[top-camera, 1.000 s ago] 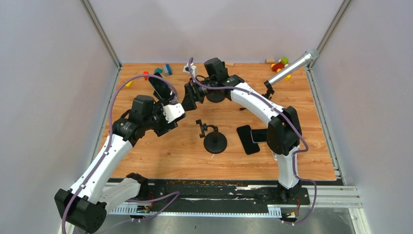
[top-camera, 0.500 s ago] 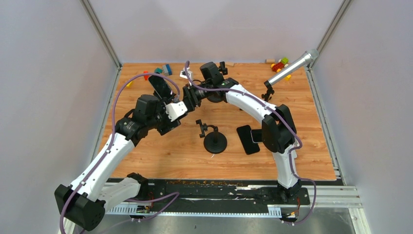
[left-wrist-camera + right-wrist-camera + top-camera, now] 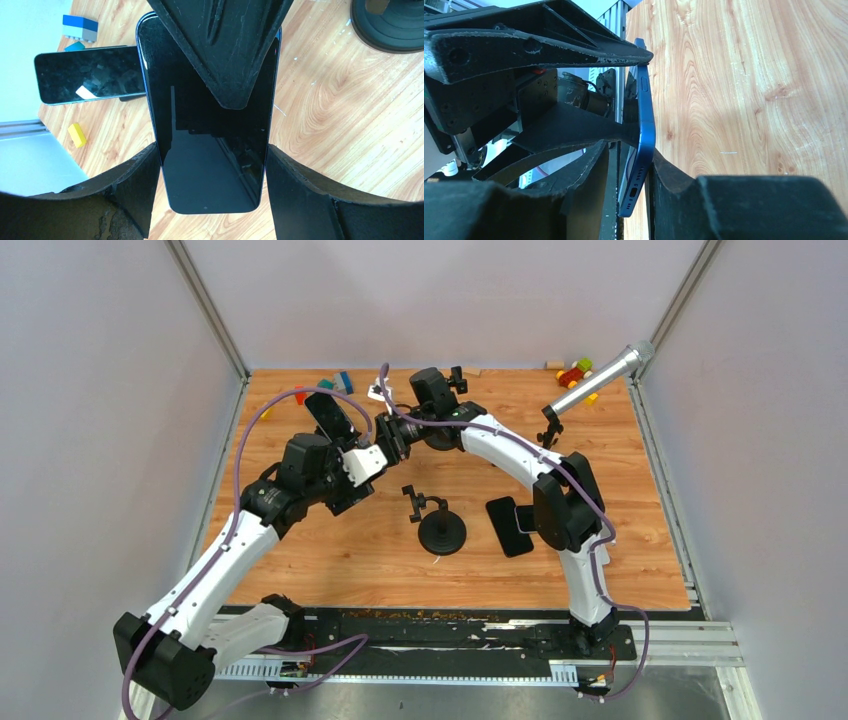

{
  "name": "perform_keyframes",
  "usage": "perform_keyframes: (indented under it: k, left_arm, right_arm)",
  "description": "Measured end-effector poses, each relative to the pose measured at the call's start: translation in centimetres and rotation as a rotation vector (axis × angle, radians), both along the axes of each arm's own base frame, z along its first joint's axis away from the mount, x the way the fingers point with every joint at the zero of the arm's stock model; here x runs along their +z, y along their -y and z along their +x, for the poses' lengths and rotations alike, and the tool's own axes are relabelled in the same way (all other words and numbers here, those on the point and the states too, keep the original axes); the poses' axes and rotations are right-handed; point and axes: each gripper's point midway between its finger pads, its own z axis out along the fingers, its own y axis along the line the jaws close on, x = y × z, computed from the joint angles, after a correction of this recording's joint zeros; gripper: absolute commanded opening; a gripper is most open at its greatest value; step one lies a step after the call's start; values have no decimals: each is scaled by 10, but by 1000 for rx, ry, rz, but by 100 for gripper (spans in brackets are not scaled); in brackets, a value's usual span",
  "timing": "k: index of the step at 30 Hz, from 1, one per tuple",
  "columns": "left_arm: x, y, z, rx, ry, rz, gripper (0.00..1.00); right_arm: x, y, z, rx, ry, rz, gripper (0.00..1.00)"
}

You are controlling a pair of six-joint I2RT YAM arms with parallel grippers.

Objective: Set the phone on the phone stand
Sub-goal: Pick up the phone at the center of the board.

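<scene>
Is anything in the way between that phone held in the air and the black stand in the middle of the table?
Nothing visible. The blue-edged black phone is held above the wooden table, and the wood between it and the black round-based phone stand is bare. A second dark phone lies beyond the stand.

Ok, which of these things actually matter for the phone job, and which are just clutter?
For the job:
- blue phone, held in the left gripper
- phone stand

Lying about:
- second phone
- silver cylinder
- toy blocks
</scene>
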Motion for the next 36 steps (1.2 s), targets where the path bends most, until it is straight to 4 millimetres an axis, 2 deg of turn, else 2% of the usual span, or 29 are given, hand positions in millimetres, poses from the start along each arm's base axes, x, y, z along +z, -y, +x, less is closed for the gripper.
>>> perform_keyframes:
  k: [5,8,10,12,13,14,15,16,17,18,20,23,29,33,36]
  left_arm:
    - [1,1,1,7,6,-8,0]
    - [2,0,3,12,14,-4,0]
    - [5,0,5,14,28,-2,3]
    - [6,1,6,13,35,-7,15]
    - [6,2,6,12,36,-8,29]
    - [7,2,6,11,37,-9,36]
    - [7,2,6,11,37,-10,53]
    - [7,2,6,11,37,-12,64]
    - [7,2,6,11,37,-13,81]
    - [8,3,5,11,39,-17,94]
    - [10,3,4,12,41,-27,99]
    - [18,4,0,18,55,-64,100]
    - [59,8,-5,28,132,-161,100]
    - [79,7,-8,55,167,-227,100]
    - [83,5,-9,95,158,-273,100]
  right_arm:
    - [-2,-1,0,0,-14,-2,15]
    - [-2,0,1,-10,-35,-9,0]
    - [-4,2,4,-32,-63,-23,0]
    - [-3,4,6,-33,-70,-20,0]
    - [-3,4,6,-32,-70,-19,0]
    - [-2,4,6,-32,-69,-16,0]
    - [-2,4,7,-33,-70,-15,0]
    - [-2,5,8,-36,-71,-15,0]
    - [-2,6,9,-37,-73,-15,0]
    - [-2,6,9,-37,-74,-14,0]
    - [-1,8,10,-34,-74,-10,0]
    - [-2,9,15,-47,-60,-11,0]
    - [3,26,37,-111,-20,-7,0]
    - [26,43,43,-149,24,16,0]
    - [52,56,44,-169,77,48,0]
